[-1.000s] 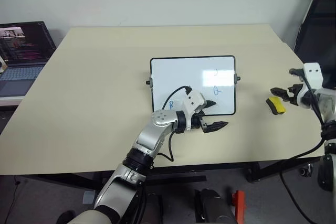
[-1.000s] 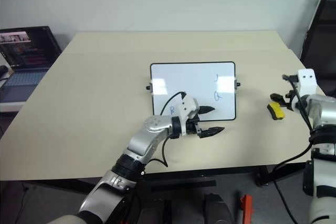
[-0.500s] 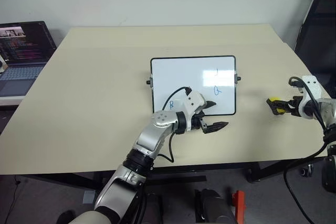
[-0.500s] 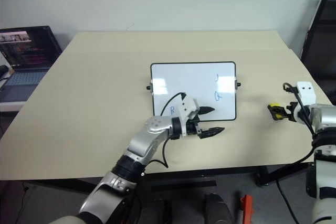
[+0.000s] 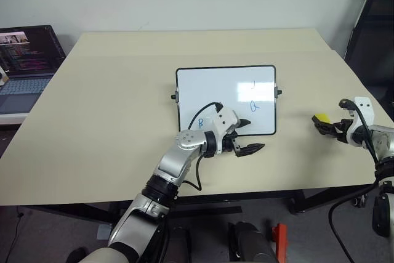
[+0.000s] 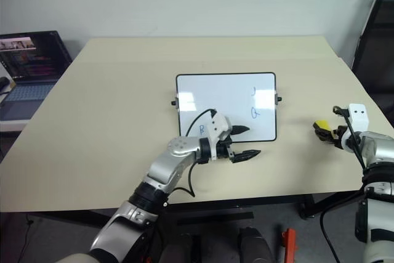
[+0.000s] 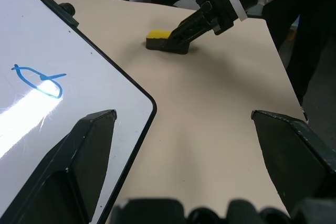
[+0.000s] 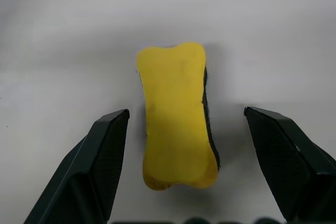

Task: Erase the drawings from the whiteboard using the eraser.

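A pale beige table (image 5: 111,109) spans most of the frame. The whiteboard (image 5: 209,87), black-framed with small side knobs, stands at its centre, bearing thin blue drawings (image 5: 255,106) on its right half and one at lower left. The yellow eraser (image 5: 319,117) lies on the tabletop at centre right, well apart from the board

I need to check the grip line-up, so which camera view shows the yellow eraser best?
The right wrist view: the eraser lies on the table, seen from close by, between the open jaws of the right gripper. The left wrist view shows it far off, partly behind that gripper; the eye views show a small yellow spot.
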Available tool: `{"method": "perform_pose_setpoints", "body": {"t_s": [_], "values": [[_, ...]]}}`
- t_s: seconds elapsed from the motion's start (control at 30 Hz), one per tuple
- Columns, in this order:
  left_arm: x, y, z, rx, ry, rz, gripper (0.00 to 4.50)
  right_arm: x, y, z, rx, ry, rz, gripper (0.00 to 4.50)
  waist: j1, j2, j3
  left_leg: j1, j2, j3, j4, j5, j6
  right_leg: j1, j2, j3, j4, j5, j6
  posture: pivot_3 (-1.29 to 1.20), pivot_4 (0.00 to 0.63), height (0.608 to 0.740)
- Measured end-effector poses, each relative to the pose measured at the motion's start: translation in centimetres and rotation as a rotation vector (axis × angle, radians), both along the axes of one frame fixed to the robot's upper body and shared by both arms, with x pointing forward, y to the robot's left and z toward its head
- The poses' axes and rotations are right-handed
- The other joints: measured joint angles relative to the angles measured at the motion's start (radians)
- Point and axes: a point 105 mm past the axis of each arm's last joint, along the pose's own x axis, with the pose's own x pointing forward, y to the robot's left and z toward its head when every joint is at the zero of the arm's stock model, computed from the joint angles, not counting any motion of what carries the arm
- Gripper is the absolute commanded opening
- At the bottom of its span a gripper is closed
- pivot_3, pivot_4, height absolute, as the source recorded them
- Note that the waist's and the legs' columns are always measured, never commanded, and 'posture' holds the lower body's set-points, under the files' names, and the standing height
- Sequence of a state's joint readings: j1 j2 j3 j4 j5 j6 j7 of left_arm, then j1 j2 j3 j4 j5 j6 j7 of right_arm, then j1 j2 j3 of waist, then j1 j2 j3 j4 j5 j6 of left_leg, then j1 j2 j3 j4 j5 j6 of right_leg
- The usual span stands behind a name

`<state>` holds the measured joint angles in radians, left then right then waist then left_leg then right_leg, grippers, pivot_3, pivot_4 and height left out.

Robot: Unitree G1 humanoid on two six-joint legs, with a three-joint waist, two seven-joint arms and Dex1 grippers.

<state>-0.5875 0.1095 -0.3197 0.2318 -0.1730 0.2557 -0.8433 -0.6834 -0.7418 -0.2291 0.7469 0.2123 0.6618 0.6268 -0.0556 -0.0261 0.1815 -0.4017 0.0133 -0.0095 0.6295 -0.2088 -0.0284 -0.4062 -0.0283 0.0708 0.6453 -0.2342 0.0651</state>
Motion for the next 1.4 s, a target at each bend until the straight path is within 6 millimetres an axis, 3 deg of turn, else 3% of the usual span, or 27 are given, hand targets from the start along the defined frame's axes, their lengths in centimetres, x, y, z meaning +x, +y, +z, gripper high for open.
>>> {"method": "perform_pose_setpoints", "body": {"t_s": [0.03, 0.13, 0.33, 0.73, 0.9, 1.1, 1.27, 1.4], "values": [[0.0, 0.0, 0.0, 0.001, 0.000, 0.000, 4.50, 0.0, 0.0, 0.0, 0.005, -0.004, -0.004, 3.82, 0.000, 0.000, 0.000, 0.000, 0.000, 0.000, 0.000, 0.000, 0.000, 0.000, 0.000, 0.000, 0.000, 0.000, 0.000, 0.00, 0.150, 0.740], [0.0, 0.0, 0.0, 0.003, 0.000, -0.001, 4.50, -0.1, -0.1, -0.1, 0.003, -0.010, -0.016, 3.24, 0.000, 0.000, 0.000, 0.000, 0.000, 0.000, 0.000, 0.000, 0.000, 0.000, 0.000, 0.000, 0.000, 0.000, 0.000, 0.00, 0.150, 0.740], [0.0, 0.0, -0.1, 0.008, -0.001, -0.004, 4.50, -0.2, -0.2, -0.3, -0.005, -0.023, -0.028, 1.21, 0.000, 0.000, 0.000, 0.000, 0.000, 0.000, 0.000, 0.000, 0.000, 0.000, 0.000, 0.000, 0.000, 0.000, 0.000, 0.00, 0.150, 0.740], [-0.1, -0.1, -0.2, 0.011, 0.000, -0.009, 4.50, 0.0, 0.3, 0.5, -0.009, -0.057, -0.007, 1.14, 0.000, 0.000, 0.000, 0.000, 0.000, 0.000, 0.000, 0.000, 0.000, 0.000, 0.000, 0.000, 0.000, 0.000, 0.000, 0.00, 0.150, 0.740], [0.5, 1.0, 0.1, 0.020, -0.013, 0.025, 4.50, 0.5, 1.5, 3.9, -0.032, -0.154, 0.048, 1.14, -0.001, 0.000, 0.000, 0.000, 0.000, 0.000, 0.000, 0.000, 0.000, 0.000, 0.000, 0.000, 0.000, 0.000, 0.000, 0.00, 0.150, 0.740], [2.0, 6.1, 3.7, 0.018, -0.117, 0.143, 4.50, 0.2, 4.6, 10.3, -0.085, -0.351, 0.182, 1.14, -0.001, 0.000, 0.000, 0.000, 0.001, -0.001, 0.000, 0.000, 0.000, 0.000, 0.000, -0.001, 0.000, 0.000, 0.000, 0.00, 0.150, 0.740], [1.9, 9.9, 6.5, 0.006, -0.193, 0.220, 4.50, 0.0, 6.7, 11.5, -0.093, -0.403, 0.252, 1.14, 0.000, 0.000, 0.000, 0.000, 0.001, -0.001, 0.000, 0.000, 0.000, 0.000, 0.000, -0.001, 0.000, 0.000, 0.000, 0.00, 0.150, 0.740], [0.9, 12.5, 6.6, 0.030, -0.194, 0.262, 4.50, 0.1, 8.6, 11.7, -0.090, -0.422, 0.310, 1.12, -0.001, 0.000, 0.000, 0.000, 0.001, -0.001, 0.000, 0.000, 0.000, 0.000, 0.000, -0.001, 0.000, 0.000, 0.000, 0.00, 0.150, 0.740]]}}
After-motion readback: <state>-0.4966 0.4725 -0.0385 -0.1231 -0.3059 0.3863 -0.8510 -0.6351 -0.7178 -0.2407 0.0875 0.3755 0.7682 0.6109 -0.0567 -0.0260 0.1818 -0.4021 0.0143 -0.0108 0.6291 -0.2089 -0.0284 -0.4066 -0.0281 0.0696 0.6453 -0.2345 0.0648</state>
